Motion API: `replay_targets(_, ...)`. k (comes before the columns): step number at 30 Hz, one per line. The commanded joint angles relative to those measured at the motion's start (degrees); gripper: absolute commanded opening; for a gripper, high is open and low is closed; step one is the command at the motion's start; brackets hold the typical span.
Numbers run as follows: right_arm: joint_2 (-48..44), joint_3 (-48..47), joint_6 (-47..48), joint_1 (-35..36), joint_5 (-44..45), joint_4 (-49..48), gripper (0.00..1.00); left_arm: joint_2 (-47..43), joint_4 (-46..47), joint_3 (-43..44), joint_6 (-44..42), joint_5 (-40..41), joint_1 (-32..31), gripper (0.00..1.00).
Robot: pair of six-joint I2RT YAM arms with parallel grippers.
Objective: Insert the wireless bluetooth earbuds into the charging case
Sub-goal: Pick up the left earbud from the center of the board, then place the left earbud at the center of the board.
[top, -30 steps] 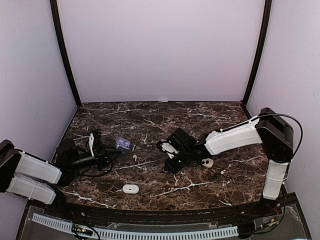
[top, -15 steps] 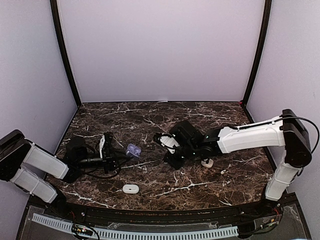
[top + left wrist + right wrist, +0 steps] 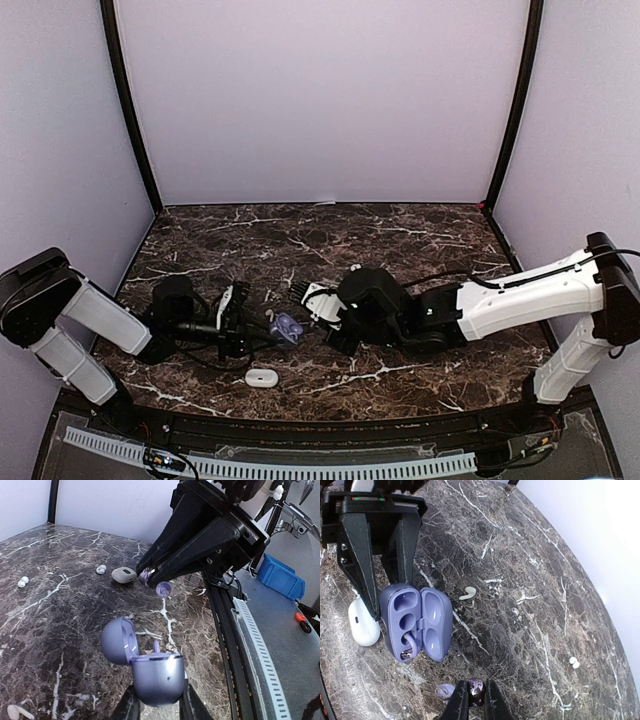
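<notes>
Closest in, a white case lies on the table. Just behind it, the left gripper clamps the lavender charging case, lid open, one seated bud inside. Close by, the right gripper pinches a lavender earbud. Farther back, a white earbud lies loose.

The left gripper hides part of the white case; the right gripper (fingers cropped below) half covers a lavender earbud.

Left gripper with lavender case, right gripper with lavender earbud, now close together at centre.
</notes>
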State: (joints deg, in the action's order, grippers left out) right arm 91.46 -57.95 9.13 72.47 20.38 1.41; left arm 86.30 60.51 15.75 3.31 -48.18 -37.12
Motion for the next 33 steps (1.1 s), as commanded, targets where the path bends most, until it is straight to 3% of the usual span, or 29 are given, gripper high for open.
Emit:
replay_targets(1,-4.8,4.0,6.2,1.6,4.8,-9.5,0.10,0.9,1.5,1.4,-1.1,-3.7,-0.8,0.12)
replay_targets(6,-5.7,5.2,8.6,1.7,3.7,-3.3,0.10,-0.4,0.4,1.2,-2.1,-0.1,-0.8,0.12)
replay_targets(13,-1.9,0.7,12.6,1.8,-10.9,24.0,0.08,-2.5,-2.8,1.4,-3.1,4.9,-0.8,0.12)
replay_targets(18,-2.8,4.3,21.0,1.7,-14.2,27.0,0.06,-6.5,-2.8,-0.3,-3.3,11.0,-0.8,0.12)
replay_targets(23,-1.2,-1.0,26.6,0.7,-21.1,35.3,0.06,-8.0,-3.4,-0.9,-3.7,11.7,-0.8,0.13)
replay_targets(33,7.5,-9.7,36.6,0.0,-17.8,46.0,0.07,-8.7,-5.1,-0.5,-3.8,11.9,-0.7,0.13)
